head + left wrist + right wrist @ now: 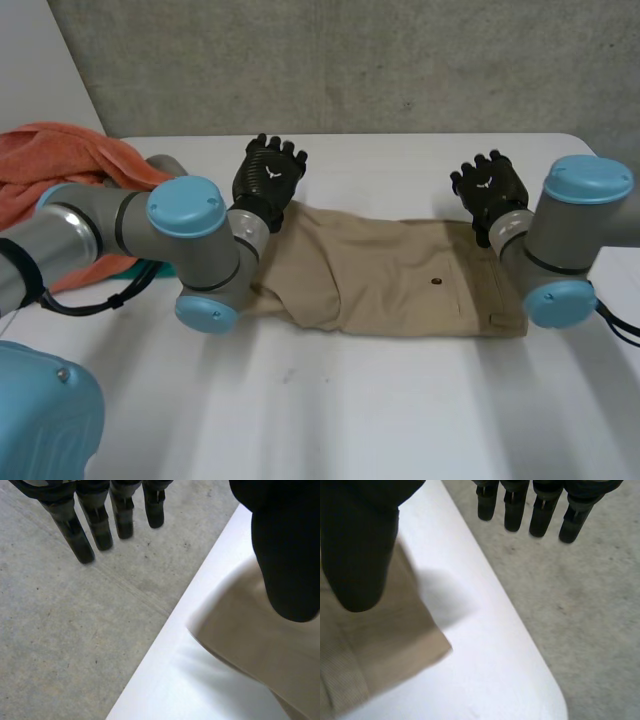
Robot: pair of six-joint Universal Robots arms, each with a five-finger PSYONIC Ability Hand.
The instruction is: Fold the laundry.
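A pair of tan shorts (400, 275) lies folded flat across the middle of the white table (400, 400), with a small dark button on its pocket. My left hand (268, 178) hovers over the shorts' far left corner (240, 625), fingers (100, 525) straight and apart from the thumb (287, 545), holding nothing. Above the far right corner (385, 645), my right hand (490, 186) is likewise open, its fingers (540, 515) spread short of the table's far edge and its thumb (357, 550) above the cloth.
An orange towel (70, 165) is heaped at the table's far left, behind my left arm, with a bit of teal cloth (130, 268) under it. A grey concrete wall (350, 60) stands beyond the far edge; the table's rounded far right corner (540, 680) is close to my right hand.
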